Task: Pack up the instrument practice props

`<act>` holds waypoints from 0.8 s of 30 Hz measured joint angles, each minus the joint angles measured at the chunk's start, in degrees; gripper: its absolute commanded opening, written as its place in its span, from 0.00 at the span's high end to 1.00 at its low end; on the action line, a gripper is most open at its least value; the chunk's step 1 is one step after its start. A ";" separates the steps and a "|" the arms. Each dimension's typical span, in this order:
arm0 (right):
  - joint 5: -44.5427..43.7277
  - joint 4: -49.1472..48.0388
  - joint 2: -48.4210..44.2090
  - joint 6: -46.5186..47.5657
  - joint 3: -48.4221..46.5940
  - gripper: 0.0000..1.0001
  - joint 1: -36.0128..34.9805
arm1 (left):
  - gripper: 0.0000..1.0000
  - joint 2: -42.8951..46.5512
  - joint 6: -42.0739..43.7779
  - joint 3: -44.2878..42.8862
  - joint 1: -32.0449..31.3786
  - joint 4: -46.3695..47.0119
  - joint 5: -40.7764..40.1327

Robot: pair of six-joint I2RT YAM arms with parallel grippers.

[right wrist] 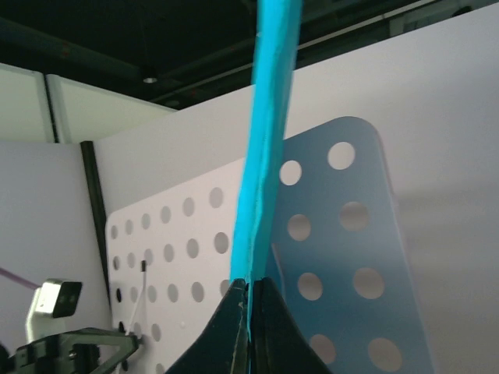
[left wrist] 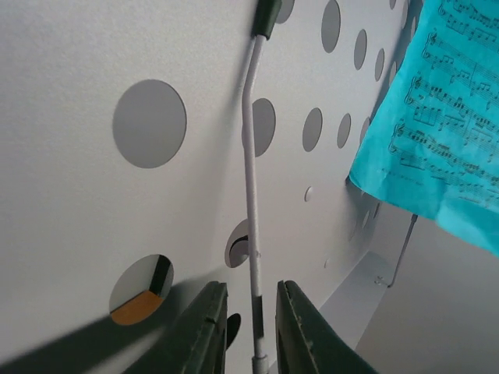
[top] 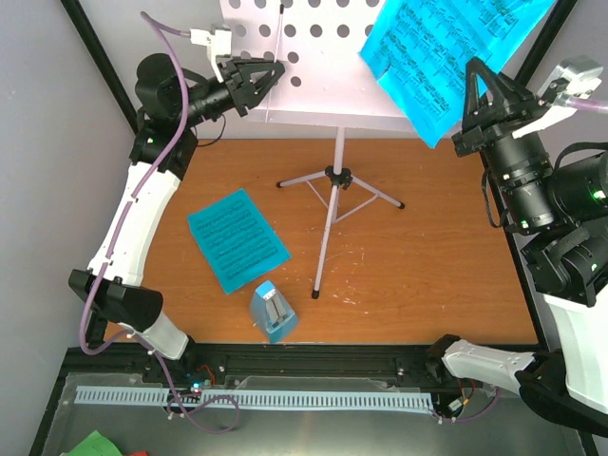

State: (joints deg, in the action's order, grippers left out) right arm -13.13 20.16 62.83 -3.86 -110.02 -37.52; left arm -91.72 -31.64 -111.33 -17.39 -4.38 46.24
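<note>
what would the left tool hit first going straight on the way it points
The left tool would likely meet the thin white wire page holder between its fingers first, the perforated desk just behind; depth is unclear.

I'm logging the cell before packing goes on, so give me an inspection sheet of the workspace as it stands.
Surface: wooden tabletop, lightly scuffed.
Job's things: music stand upright; one sheet-music page flat on the table; metronome standing beside it; second page held up against the stand's desk.
Clutter: green scrap beyond the near edge, kind unclear.
Grippers: left gripper slightly open astride the stand's wire page retainer; right gripper shut on the second page.
Cables: purple cable along the left arm.
Surroundings: pale walls, black frame posts.
</note>
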 measured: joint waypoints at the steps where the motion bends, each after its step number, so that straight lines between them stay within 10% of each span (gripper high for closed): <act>1: 1.20 -0.26 -0.28 -0.07 0.46 0.97 0.00 | 0.68 -0.02 -0.46 0.00 -0.04 -0.02 -0.17; 13: 19.04 0.09 -0.92 -2.97 1.46 0.97 0.00 | 0.12 5.79 2.10 8.17 -0.15 0.20 -2.60; 24: 35.65 2.51 0.81 -4.39 1.49 0.97 0.00 | 0.02 19.30 4.07 22.99 -0.15 10.95 5.95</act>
State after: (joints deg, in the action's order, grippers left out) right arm 22.52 22.68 63.64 -8.25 -108.53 -37.52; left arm -72.42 -27.57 -88.33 -17.54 6.57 52.18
